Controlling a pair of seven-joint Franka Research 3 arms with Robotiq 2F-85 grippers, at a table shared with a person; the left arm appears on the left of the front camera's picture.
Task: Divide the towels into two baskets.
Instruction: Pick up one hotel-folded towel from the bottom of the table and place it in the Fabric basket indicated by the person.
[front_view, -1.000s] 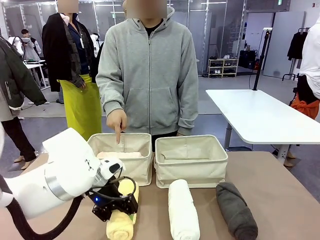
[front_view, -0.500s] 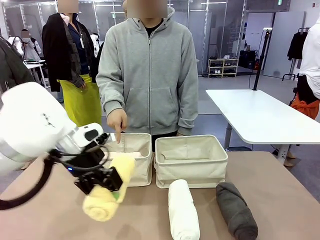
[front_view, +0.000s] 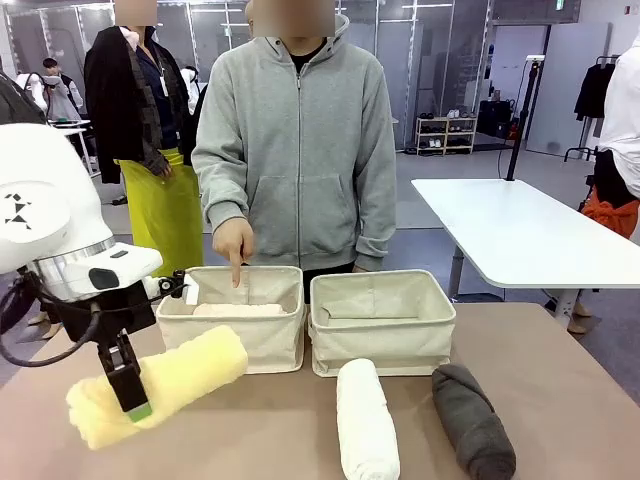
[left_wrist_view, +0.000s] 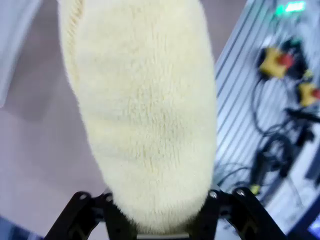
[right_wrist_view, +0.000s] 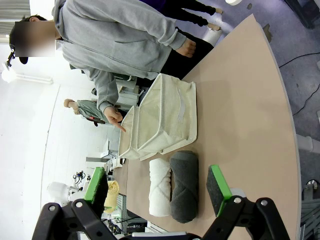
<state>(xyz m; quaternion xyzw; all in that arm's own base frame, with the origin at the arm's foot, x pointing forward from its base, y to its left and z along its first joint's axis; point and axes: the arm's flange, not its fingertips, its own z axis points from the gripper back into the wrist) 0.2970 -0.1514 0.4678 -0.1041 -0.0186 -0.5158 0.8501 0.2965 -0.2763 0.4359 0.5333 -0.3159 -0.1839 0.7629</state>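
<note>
My left gripper (front_view: 133, 393) is shut on the yellow towel (front_view: 190, 370) and holds it in the air above the table's front left, the roll slanting up to the right. In the left wrist view the yellow towel (left_wrist_view: 145, 110) bulges between the jaws of the left gripper (left_wrist_view: 157, 222). The left basket (front_view: 250, 345) holds the pale pink towel (front_view: 240, 310); the right basket (front_view: 385, 350) looks empty. The white towel (front_view: 365, 420) and the dark grey towel (front_view: 472, 420) lie on the table in front of the right basket. My right gripper (right_wrist_view: 157, 185) is open, well back from the white towel (right_wrist_view: 160, 192) and the grey towel (right_wrist_view: 184, 185).
A person in a grey hoodie stands behind the baskets, one hand (front_view: 235, 245) pointing a finger down into the left basket. The brown table (front_view: 560, 370) has bare room at the right. Other people and a white table (front_view: 520, 225) are farther back.
My left gripper has lifted the yellow towel off the table and swung it left and up, turning the roll from lengthwise to slanting across. The other towels and the pointing hand stayed put.
</note>
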